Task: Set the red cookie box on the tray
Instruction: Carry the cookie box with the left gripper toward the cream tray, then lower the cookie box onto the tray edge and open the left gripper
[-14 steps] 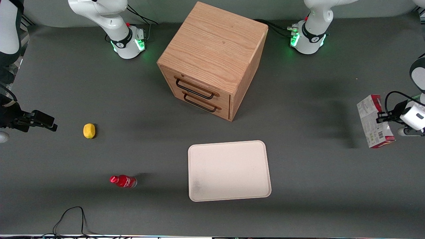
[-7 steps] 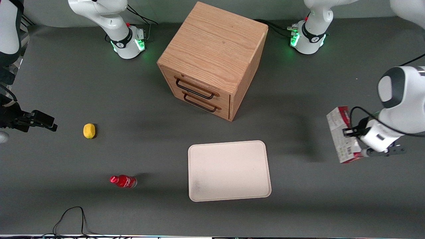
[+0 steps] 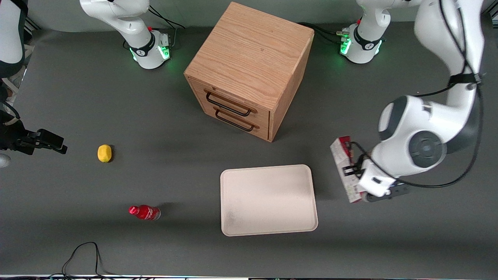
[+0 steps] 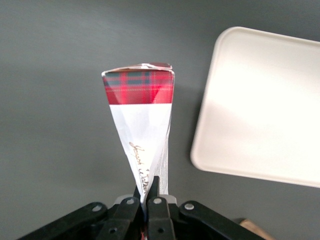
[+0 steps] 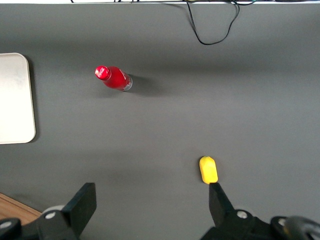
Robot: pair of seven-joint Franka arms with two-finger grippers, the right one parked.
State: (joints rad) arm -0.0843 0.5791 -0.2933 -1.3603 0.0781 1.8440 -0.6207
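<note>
A: gripper (image 3: 355, 170) status?
B: Clamped on the red cookie box (image 3: 345, 168), fingers (image 4: 150, 192) pinching its thin edge. Box held in the air, roughly level, just beside the tray (image 3: 268, 231) at the working arm's end, clear of the rim.
A: Room around the tray?
B: Tray surface bare. Bare mat between box and rim. Wooden cabinet (image 3: 249, 70) farther from the camera. Red bottle (image 3: 144, 212) and lemon (image 3: 104, 153) well apart, toward the parked arm's end.
</note>
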